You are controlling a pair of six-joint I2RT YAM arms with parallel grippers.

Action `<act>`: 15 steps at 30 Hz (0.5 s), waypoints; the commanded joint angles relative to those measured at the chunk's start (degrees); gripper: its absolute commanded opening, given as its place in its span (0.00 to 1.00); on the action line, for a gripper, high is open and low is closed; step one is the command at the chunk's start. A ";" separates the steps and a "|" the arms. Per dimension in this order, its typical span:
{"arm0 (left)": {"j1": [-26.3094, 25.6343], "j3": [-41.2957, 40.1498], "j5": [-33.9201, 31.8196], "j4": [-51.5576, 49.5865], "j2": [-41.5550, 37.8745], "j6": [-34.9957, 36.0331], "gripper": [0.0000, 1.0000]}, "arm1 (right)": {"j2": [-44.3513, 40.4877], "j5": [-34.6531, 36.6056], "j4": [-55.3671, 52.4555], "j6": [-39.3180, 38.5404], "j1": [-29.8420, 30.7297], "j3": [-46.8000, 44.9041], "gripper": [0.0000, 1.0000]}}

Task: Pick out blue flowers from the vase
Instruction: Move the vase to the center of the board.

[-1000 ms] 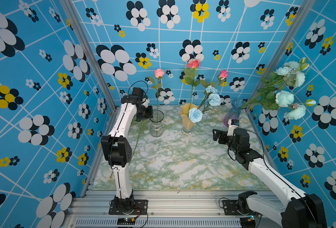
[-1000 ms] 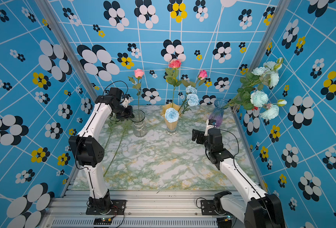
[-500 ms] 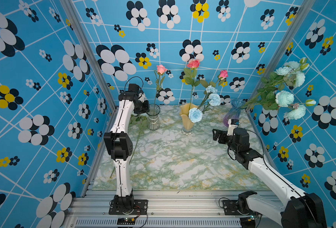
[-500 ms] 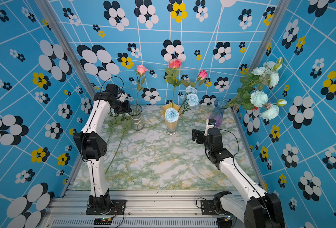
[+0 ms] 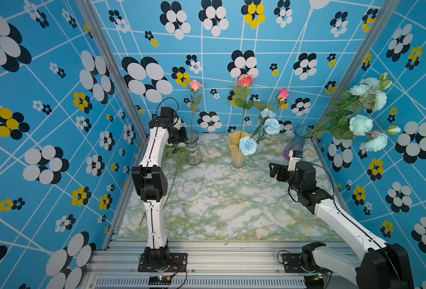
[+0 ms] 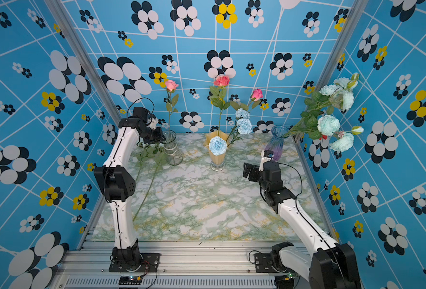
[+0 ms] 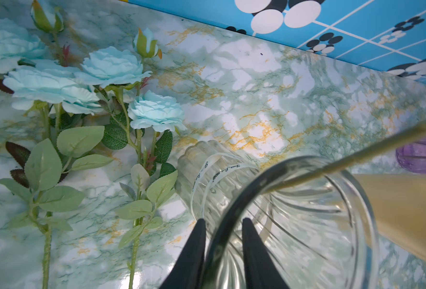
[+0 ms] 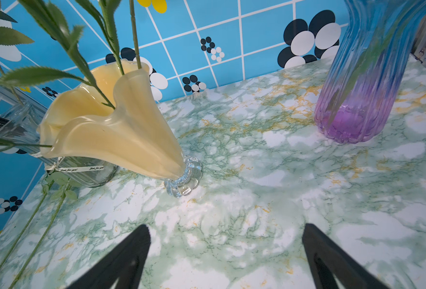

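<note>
A mint-blue peony spray [image 7: 112, 67] lies on the table beside the clear glass vase [image 5: 193, 147], which holds one pink rose [image 5: 195, 85]. My left gripper [image 7: 224, 220] straddles that vase's rim, one finger inside and one outside, open, with a gap at the inner finger. Three pale blue carnations [image 5: 247, 146] stand with two roses in the yellow vase [image 5: 237, 152]. Another blue peony spray [image 5: 360, 125] leans out of the purple vase [image 5: 294, 145] at the right. My right gripper [image 8: 225, 230] hovers wide open over bare table, holding nothing.
The laid-down spray's long stems [image 5: 172, 180] run along the table's left side past my left arm. Patterned walls close in the left, back and right. The marble tabletop [image 5: 232, 205] stretches from the vases to the front rail.
The left gripper pulled the clear vase a little left and toward the back wall, then its jaws parted at the rim. The pink rose swung left. The right arm stayed still.
</note>
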 commanded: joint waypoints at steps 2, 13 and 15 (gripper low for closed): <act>0.44 -1.73 -4.06 -0.85 0.24 1.18 0.40 | 0.54 -0.10 -0.60 0.45 -0.19 1.61 0.98; 0.57 -6.82 -6.43 2.05 -8.97 0.40 0.62 | 0.79 -0.11 -0.68 0.42 -0.27 1.79 0.98; 0.56 -8.33 -6.57 2.99 -11.20 -0.19 0.69 | 0.79 -0.13 -0.69 0.45 -0.28 1.85 0.98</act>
